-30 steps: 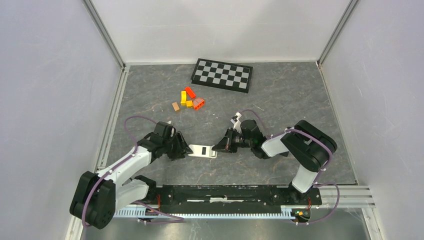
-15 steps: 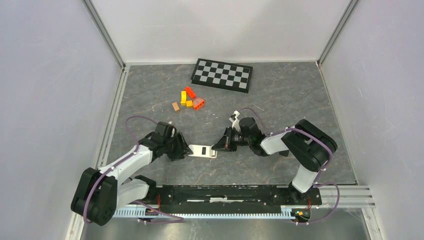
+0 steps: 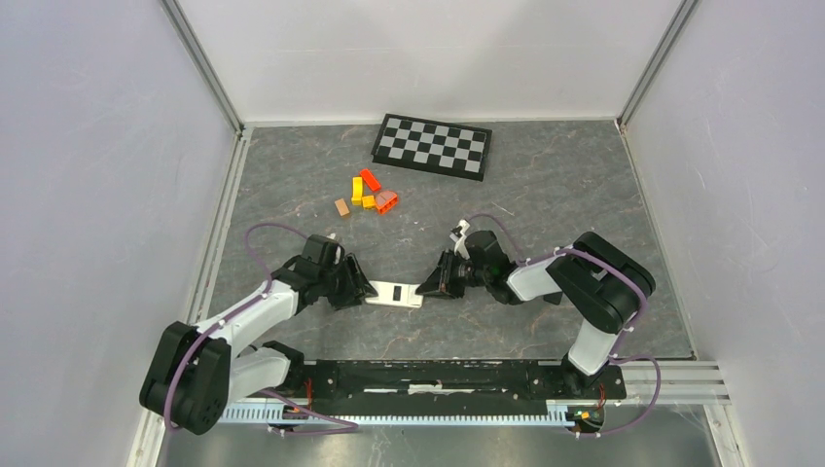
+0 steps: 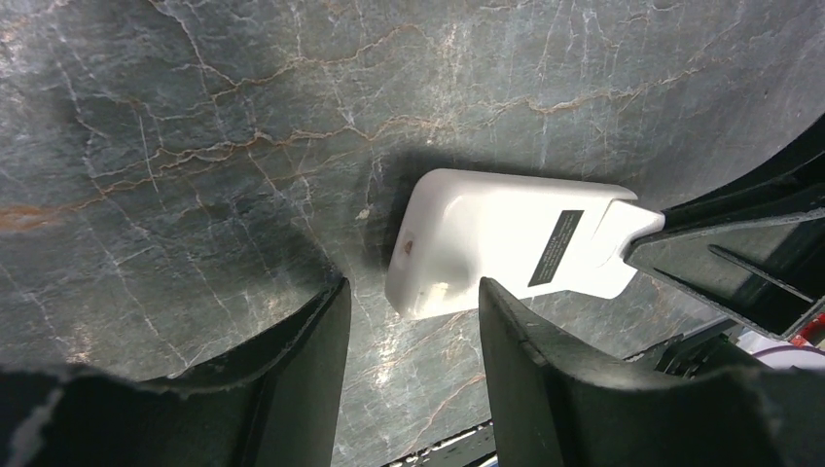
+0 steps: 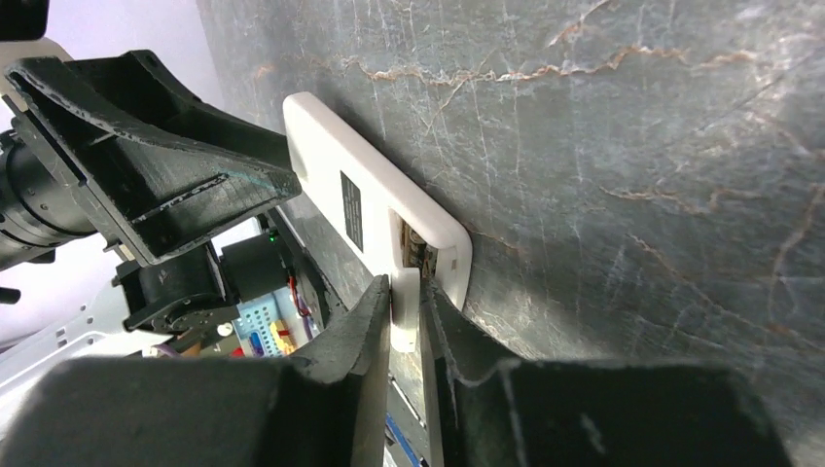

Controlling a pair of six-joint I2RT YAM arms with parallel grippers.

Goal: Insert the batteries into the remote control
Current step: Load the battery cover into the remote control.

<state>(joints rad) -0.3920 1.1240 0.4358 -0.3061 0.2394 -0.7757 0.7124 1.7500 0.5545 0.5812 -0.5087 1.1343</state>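
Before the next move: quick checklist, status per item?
1. Remote lying flat, back up: ok.
2. Left claw open, at the remote's end, not gripping: ok.
3. Cover clamped between right claw fingers: cannot tell.
4. Compartment fully exposed: not ok, only its end shows.
5. Batteries in view: partly, only their ends seen in the right wrist view.

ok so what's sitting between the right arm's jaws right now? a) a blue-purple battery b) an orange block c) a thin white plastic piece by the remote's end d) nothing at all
c: the right wrist view shows a thin white plastic piece standing between the right arm's jaws, just at the opened end of the flat white plastic remote.
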